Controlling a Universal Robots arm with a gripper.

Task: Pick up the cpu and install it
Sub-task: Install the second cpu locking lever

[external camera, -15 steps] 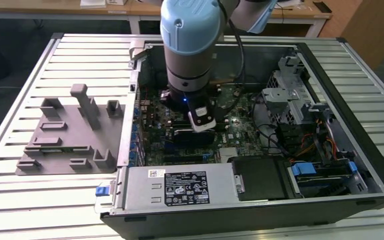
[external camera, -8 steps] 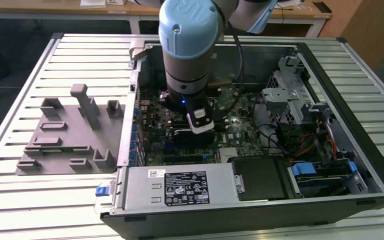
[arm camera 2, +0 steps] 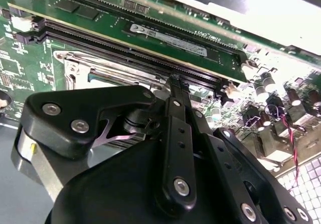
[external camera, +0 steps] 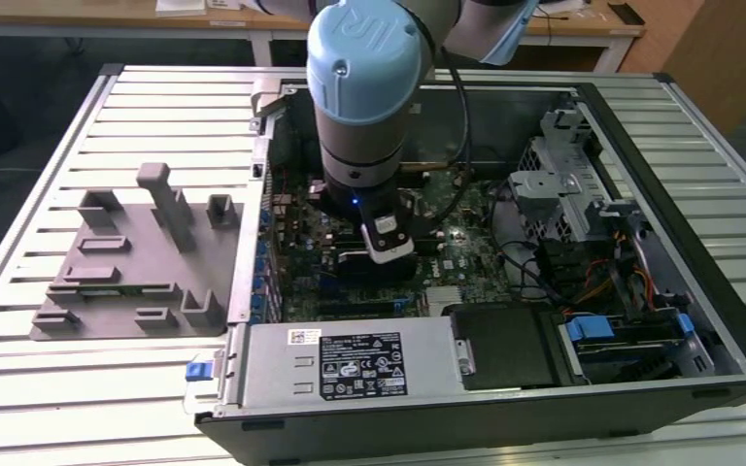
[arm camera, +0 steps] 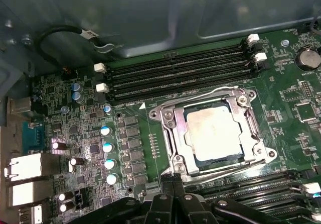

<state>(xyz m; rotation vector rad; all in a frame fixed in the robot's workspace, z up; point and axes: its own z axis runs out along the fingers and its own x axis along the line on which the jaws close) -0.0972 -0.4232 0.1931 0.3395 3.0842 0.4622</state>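
Already the cpu (arm camera: 216,132) lay flat in its socket on the motherboard (arm camera: 150,148), its pale metal top framed by the silver retention bracket (arm camera: 170,128), as the first wrist view showed. Going across the exterior view from its left, a grey moulded fixture (external camera: 127,257) sat on the slatted table (external camera: 36,388); beside it stood the open computer case (external camera: 503,388), with the power supply (external camera: 347,364) along its near edge. The arm (external camera: 366,97) reached down into the case, the gripper (external camera: 390,254) hanging just above the board. Farther toward the exterior view's right were drive cages (external camera: 561,189) and blue-tabbed bays (external camera: 593,328). In the second wrist view the black fingers (arm camera 2: 178,128) met tip to tip, closed together with nothing between them, beside the memory slots (arm camera 2: 150,58).
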